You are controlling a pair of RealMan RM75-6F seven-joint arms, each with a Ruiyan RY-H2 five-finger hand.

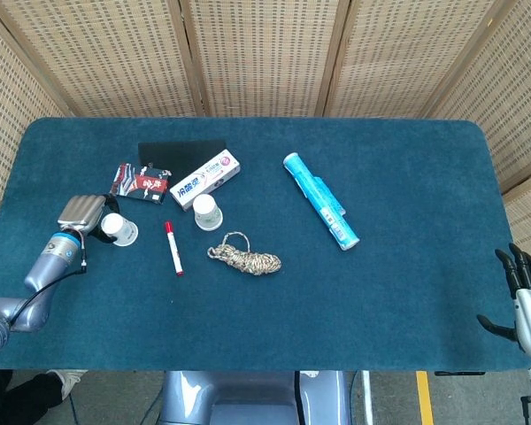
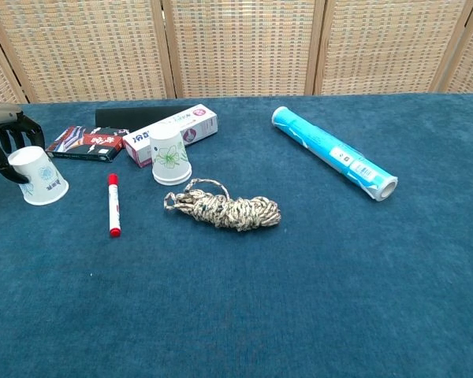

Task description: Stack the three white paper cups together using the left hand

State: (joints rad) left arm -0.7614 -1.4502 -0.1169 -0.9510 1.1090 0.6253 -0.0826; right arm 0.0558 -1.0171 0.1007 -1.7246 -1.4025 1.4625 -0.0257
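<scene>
Two white paper cups show, both upside down on the blue table. One with a blue print (image 1: 119,229) (image 2: 38,176) stands at the left. My left hand (image 1: 82,212) (image 2: 6,142) is against it, its dark fingers (image 2: 22,130) curled around the cup's upper part and the thumb on the near side. The other cup (image 1: 208,212) (image 2: 169,156), with a green print, stands to the right by a toothpaste box. My right hand (image 1: 527,299) hangs off the table's right front corner, fingers apart and holding nothing.
A red marker (image 1: 173,247) (image 2: 113,205) lies between the cups. A coil of rope (image 1: 244,258) (image 2: 225,208) lies in front of the green-print cup. Behind are a toothpaste box (image 1: 205,179), a dark red packet (image 1: 142,182) and a black sheet (image 1: 181,150). A blue tube (image 1: 320,212) lies mid-right.
</scene>
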